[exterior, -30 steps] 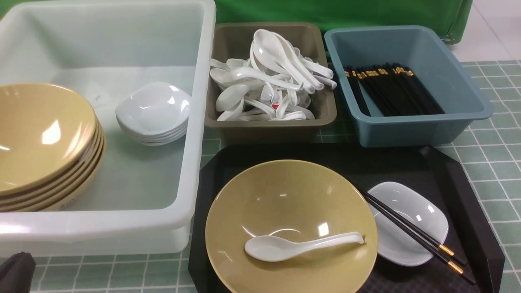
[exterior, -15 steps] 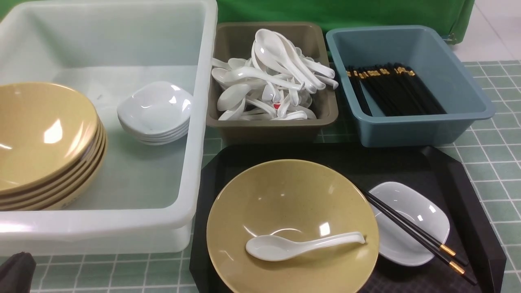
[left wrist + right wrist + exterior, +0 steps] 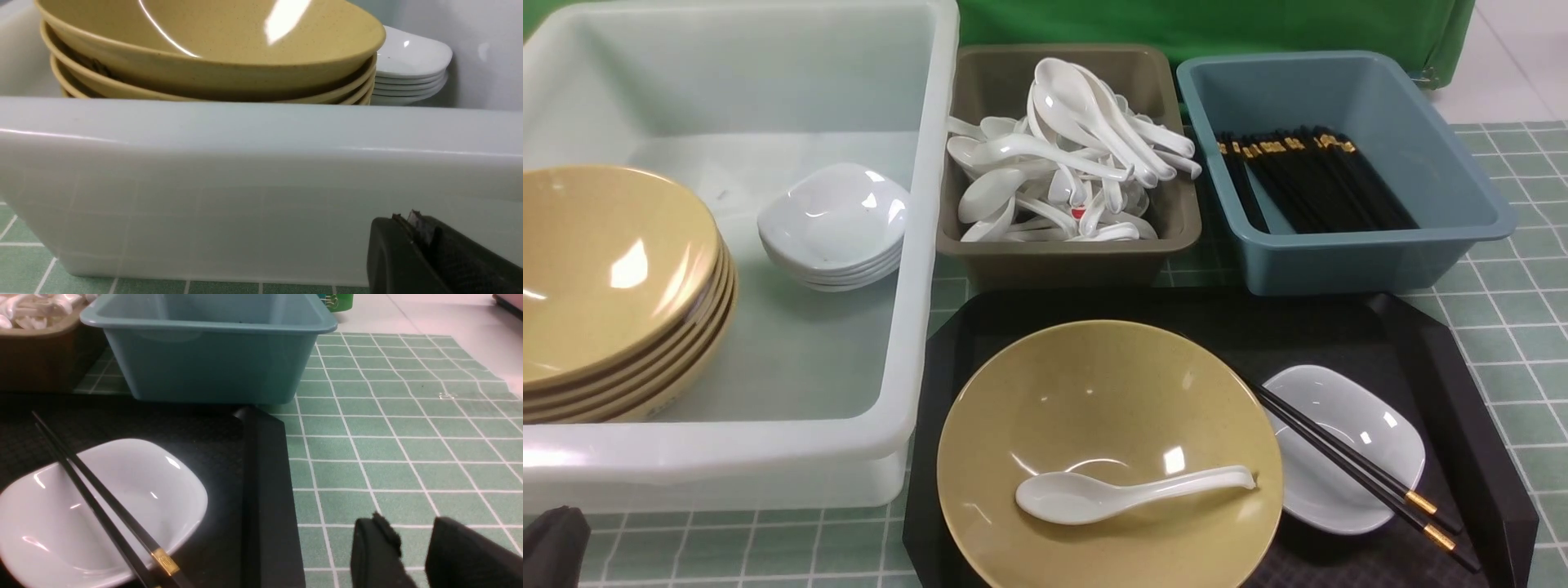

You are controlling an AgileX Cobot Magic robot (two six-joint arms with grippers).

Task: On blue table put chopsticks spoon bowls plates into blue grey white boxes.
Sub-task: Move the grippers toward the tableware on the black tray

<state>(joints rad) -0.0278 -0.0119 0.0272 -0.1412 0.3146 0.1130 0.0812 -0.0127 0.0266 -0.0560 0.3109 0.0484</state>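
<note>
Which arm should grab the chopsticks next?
Right. The right fingers sit open beside the tray, close to the chopsticks and blue box. The left fingers are shut by the white box.

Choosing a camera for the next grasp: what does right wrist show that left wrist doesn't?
Only right wrist: chopsticks lying across a white plate on the black tray, the blue box, a corner of the grey box, and the right gripper, jaws apart and empty.
Only left wrist: stacked yellow bowls and stacked white plates inside the white box, plus the left gripper, jaws shut.
Both: the green tiled table.
</note>
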